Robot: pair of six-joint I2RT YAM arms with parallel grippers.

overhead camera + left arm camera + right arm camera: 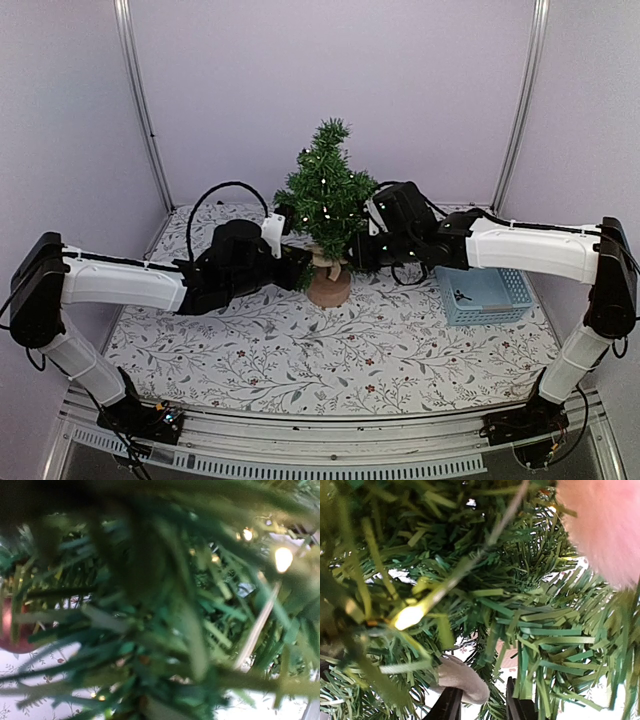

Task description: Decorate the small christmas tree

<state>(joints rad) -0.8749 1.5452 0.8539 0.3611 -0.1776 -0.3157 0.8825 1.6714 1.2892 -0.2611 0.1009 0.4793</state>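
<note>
Tree check: small christmas tree (325,195) stands upright on the table (250,350), back-centre. Right jaws are parted among its branches; left jaws are hidden by needles, can't tell.

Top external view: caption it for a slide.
Left arm and right arm reach into the lit small christmas tree from opposite sides, blue basket nearby.

Bristly tree (325,195) centre — blue basket (490,316) right

Pale lilac walls (330,70) back a table (330,425) spread with a floral cloth (300,350). Two slanting metal posts (143,110) rise from its rear corners under soft, even light.
</note>
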